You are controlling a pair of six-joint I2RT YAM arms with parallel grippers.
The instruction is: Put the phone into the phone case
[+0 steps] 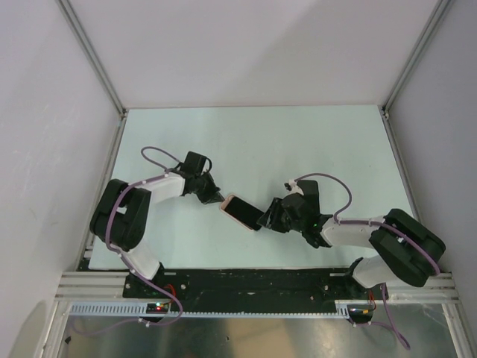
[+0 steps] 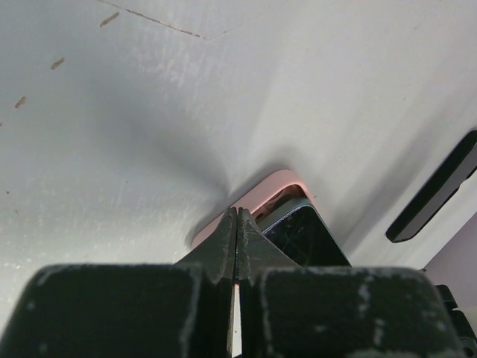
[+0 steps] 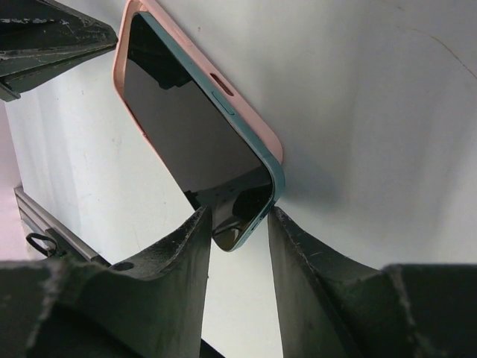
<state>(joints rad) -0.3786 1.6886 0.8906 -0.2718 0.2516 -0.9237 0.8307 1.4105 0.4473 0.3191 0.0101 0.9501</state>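
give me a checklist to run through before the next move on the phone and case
1. Far end of phone inside case: ok.
2. Near corner of phone seated: not ok, it stands out past the case's rim.
3. Left gripper shut, tips at the case's far rim: ok.
4. Right gripper jaws astride the phone's near corner: ok.
5. Right jaws pinching the phone: cannot tell.
6. Grippers apart from each other, one at each end: ok.
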